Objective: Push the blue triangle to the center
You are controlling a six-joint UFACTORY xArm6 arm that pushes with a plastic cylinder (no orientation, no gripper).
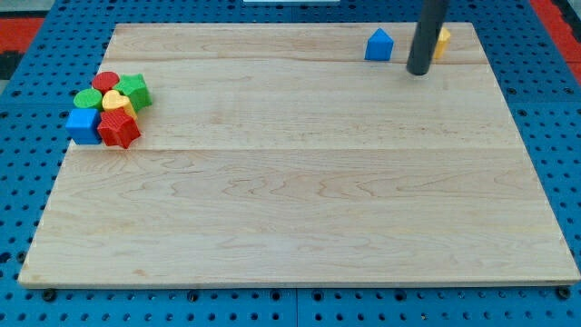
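The blue triangle (379, 45) lies near the top edge of the wooden board (300, 182), right of the middle. My tip (418, 71) stands just to its right and slightly lower, a small gap apart. A yellow block (442, 41) sits right behind the rod, partly hidden by it.
A tight cluster sits at the board's left edge: a red round block (106, 81), a green block (135, 90), a green round block (88, 98), a yellow heart-shaped block (116, 101), a blue cube (83, 124) and a red block (119, 130).
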